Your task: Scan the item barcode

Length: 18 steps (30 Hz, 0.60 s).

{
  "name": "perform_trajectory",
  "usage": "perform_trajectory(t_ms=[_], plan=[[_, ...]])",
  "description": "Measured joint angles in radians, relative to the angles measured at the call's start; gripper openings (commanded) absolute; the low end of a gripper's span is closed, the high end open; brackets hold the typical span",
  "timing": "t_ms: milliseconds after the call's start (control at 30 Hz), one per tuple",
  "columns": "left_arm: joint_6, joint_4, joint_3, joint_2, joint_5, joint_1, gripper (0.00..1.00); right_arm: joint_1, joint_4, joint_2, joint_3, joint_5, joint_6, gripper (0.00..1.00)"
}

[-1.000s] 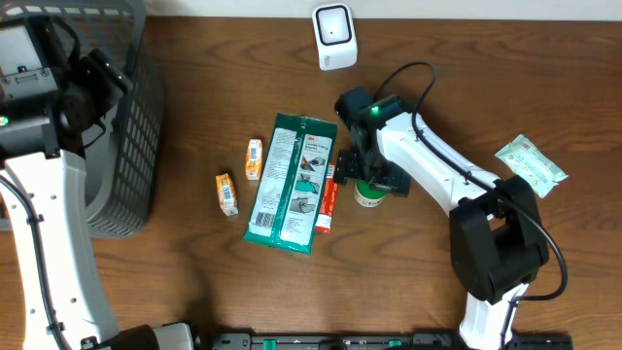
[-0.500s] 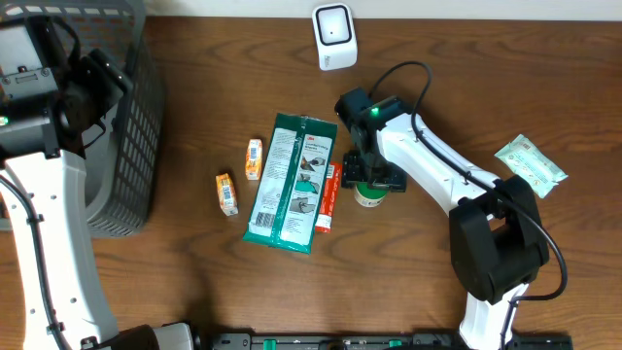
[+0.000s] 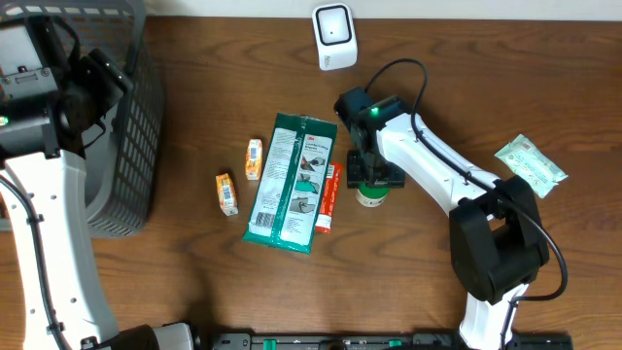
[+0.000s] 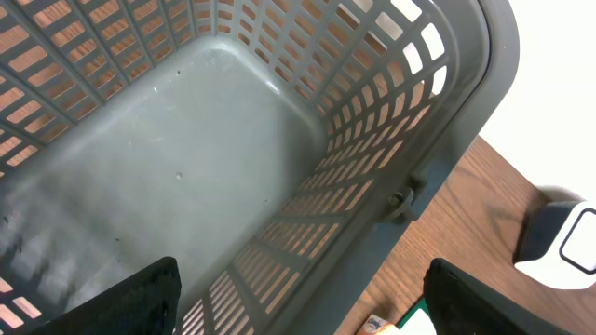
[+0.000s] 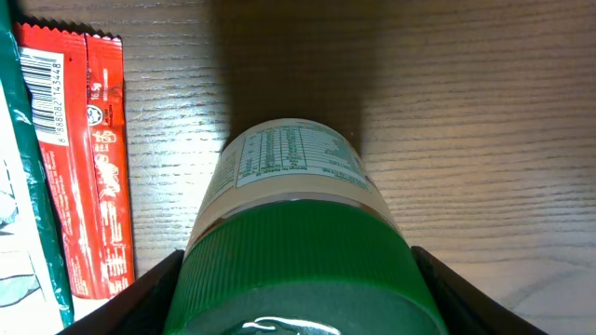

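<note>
**Green-capped bottle [image 3: 370, 194]: location and jaw state**

1. The table [image 3: 505, 68] is dark wood grain and carries all loose items.
2. A grey slatted basket [image 3: 121, 146] stands at the table's left edge.
3. The left gripper [image 4: 321, 298] hangs over the inside of the basket. Its jaws stand wide apart with nothing between them.
4. The right arm [image 3: 437, 170] reaches from the near right edge toward the middle of the table.
5. A long green package [image 3: 292, 180] lies flat near the centre, slightly tilted.
6. A pale green packet [image 3: 530, 163] lies near the right edge, well apart from the other items.
7. A white scanner [image 3: 334, 37] stands at the far edge, well apart from the bottle.
8. The bottle stands upright on the table just right of centre. The right gripper [image 5: 303, 288] is down over it. Its jaws press on opposite sides of the green cap with no gap visible, so they grip the bottle. A white printed label shows below the cap.
9. A red sachet [image 3: 328, 199] lies between the green package and the bottle, along the package's right edge. It sits just beside the bottle and clear of it.
10. Two small orange boxes [image 3: 254, 158] [image 3: 226, 193] lie left of the green package.
</note>
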Motion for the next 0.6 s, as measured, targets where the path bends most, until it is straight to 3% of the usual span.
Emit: perform_trajectory(t_ms=[200, 467, 533, 600], plan=[[0.0, 0.0, 0.0, 0.0, 0.0, 0.0, 0.84, 0.0, 0.016, 0.0, 0.0, 0.006, -0.033, 0.62], [0.0, 0.0, 0.0, 0.0, 0.0, 0.0, 0.84, 0.0, 0.034, 0.0, 0.001, 0.019, -0.292, 0.71], [0.0, 0.0, 0.0, 0.0, 0.0, 0.0, 0.84, 0.0, 0.033, 0.0, 0.001, 0.021, -0.353, 0.76], [0.0, 0.0, 0.0, 0.0, 0.0, 0.0, 0.84, 0.0, 0.034, 0.0, 0.001, 0.021, -0.41, 0.88]])
